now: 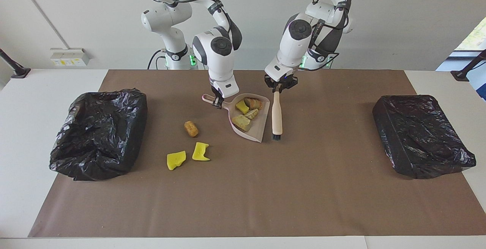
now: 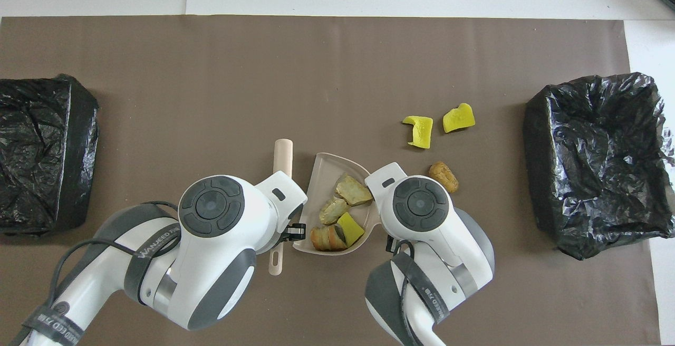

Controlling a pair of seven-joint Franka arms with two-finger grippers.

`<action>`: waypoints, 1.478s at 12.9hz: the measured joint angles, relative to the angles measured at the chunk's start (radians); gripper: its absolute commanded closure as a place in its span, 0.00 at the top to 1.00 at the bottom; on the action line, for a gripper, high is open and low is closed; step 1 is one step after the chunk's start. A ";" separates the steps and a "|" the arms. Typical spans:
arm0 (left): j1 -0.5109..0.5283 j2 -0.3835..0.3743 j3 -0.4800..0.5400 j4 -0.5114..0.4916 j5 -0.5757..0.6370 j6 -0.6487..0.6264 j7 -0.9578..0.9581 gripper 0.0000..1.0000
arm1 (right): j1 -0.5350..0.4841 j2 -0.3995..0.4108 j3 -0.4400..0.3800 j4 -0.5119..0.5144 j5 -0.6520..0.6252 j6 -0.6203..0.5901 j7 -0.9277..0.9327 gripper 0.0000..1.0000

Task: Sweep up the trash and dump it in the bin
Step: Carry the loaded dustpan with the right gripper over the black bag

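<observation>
1. Brown paper covers your table (image 1: pixel 243 203). Your right gripper (image 1: pixel 218 104) pinches the dustpan (image 1: pixel 248 117) handle; your left gripper (image 1: pixel 280 87) clamps the brush (image 1: pixel 276 117) beside it.
2. Overhead: four scraps (image 2: pixel 337 214) sit in the dustpan; the cork (image 2: pixel 443 176) and yellow pieces (image 2: pixel 437 124) lie near the bin (image 2: pixel 596 161). Empty the dustpan next.

One camera faces me from high across the table; the other looks steeply down from above my end. Both share the brown mat (image 1: pixel 303 188) and both bins.
</observation>
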 measured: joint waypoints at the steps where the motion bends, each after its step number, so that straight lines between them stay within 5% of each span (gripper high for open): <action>1: 0.015 0.000 0.000 0.000 0.000 0.000 -0.011 0.00 | -0.004 -0.007 -0.004 0.007 0.000 -0.022 0.000 0.00; 8: 0.053 -0.007 -0.016 -0.050 0.000 0.001 -0.018 0.00 | -0.230 -0.135 -0.015 0.166 -0.010 -0.281 -0.019 0.00; 13: -0.202 -0.089 -0.033 -0.167 -0.001 0.042 -0.246 0.00 | -0.514 -0.146 -0.022 0.300 -0.038 -0.398 -0.217 0.00; 19: -0.459 -0.148 -0.038 -0.331 -0.032 0.213 -0.465 0.00 | -0.834 -0.137 -0.027 0.327 -0.226 -0.342 -0.611 0.00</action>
